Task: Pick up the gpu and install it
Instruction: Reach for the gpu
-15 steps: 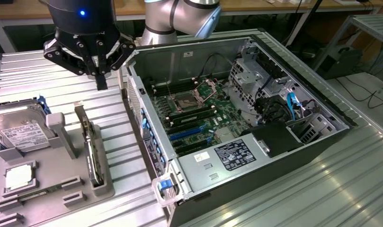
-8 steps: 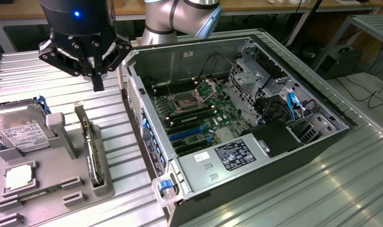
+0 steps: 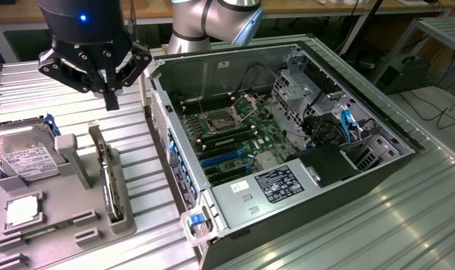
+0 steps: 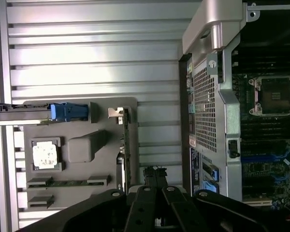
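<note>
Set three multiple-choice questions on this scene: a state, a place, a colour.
1. The black pincer is: A wide open; B clamped on a part; C shut, holding nothing.
2. The thin dark graphics card is: A on edge in the grey plastic tray; B flat on that tray; C in the pincer.
3. The small round light above the pincer glows: A red; B blue; C green.
Answers: C, it is closed around nothing; A, it stands in a tray slot; B, a blue dot shows.
</note>
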Motion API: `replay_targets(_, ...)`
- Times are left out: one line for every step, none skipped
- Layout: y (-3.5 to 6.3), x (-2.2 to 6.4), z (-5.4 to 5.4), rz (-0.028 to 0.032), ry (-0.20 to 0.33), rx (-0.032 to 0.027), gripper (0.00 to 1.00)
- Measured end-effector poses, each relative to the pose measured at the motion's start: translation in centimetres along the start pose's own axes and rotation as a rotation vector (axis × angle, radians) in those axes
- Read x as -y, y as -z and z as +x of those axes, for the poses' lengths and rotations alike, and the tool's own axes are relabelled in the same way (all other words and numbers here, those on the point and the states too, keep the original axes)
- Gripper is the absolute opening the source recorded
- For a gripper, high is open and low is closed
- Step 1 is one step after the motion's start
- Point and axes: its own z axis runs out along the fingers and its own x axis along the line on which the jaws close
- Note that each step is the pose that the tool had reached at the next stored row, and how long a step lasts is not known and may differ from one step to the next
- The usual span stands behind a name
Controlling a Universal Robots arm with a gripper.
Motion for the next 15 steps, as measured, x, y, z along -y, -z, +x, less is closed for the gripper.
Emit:
replay_targets(0.00, 0.03, 0.1, 0.0000, 0.000, 0.0000, 0.11)
replay_targets(0.01, 0.06, 0.2, 0.0000, 0.000, 0.0000, 0.11)
replay_targets(0.01, 0.10, 0.3, 0.0000, 0.000, 0.0000, 0.11)
replay_targets(0.02, 0.14, 0.4, 0.0000, 0.000, 0.0000, 0.11)
replay_targets(0.02, 0.18, 0.5, 0.0000, 0.000, 0.0000, 0.11)
replay_targets(0.02, 0.22, 0.6, 0.0000, 0.000, 0.0000, 0.11)
replay_targets(0.03, 0.25, 0.8, 0.0000, 0.000, 0.0000, 0.11)
replay_targets(0.03, 0.28, 0.9, 0.0000, 0.000, 0.0000, 0.11)
replay_targets(0.03, 0.31, 0.9, 0.0000, 0.000, 0.0000, 0.11)
replay_targets(0.04, 0.35, 1.0, 0.0000, 0.000, -0.0001, 0.11)
replay_targets(0.04, 0.37, 1.1, 0.0000, 0.000, 0.0000, 0.11)
replay_targets(0.04, 0.40, 1.2, 0.0000, 0.000, 0.0000, 0.11)
replay_targets(0.05, 0.43, 1.3, 0.0000, 0.000, 0.0000, 0.11)
replay_targets(0.05, 0.46, 1.4, 0.0000, 0.000, 0.0000, 0.11)
replay_targets(0.05, 0.49, 1.5, 0.0000, 0.000, 0.0000, 0.11)
